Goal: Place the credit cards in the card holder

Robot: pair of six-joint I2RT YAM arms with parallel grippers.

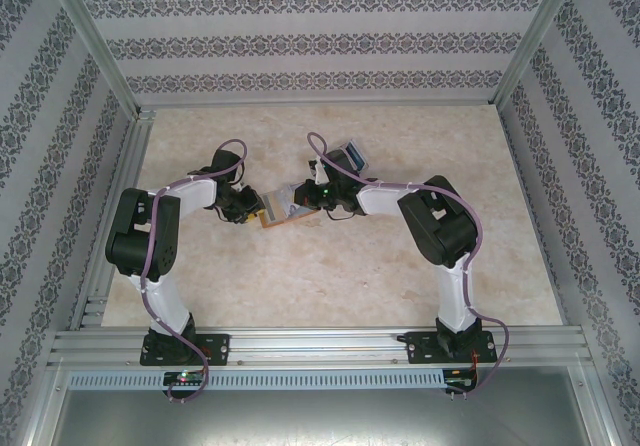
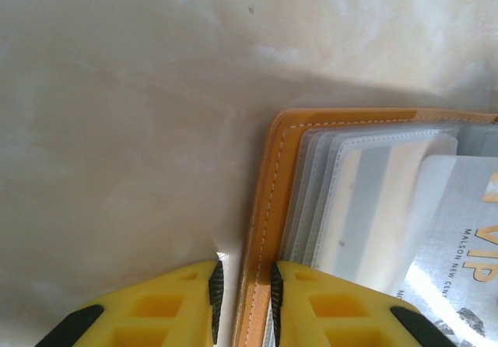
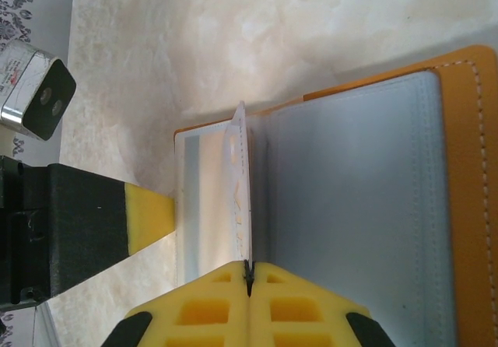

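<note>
Marble tabletop (image 2: 117, 129), left jaws straddle card holder (image 2: 267, 207) edge, right jaws pinch sleeve (image 3: 240, 176)

Colours: card holder (image 2: 263, 207) on tabletop (image 2: 117, 129)
Holder orange-brown, pale stitching; card (image 2: 459, 238) silver, gold lettering; tabletop cream marbled; end effector fingers (image 2: 156, 308) yellow.

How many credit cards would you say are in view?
2 clearly: a silver card in the right gripper over the open card holder's sleeves, and a bluish one on the table farther back. More may be hidden.
</note>
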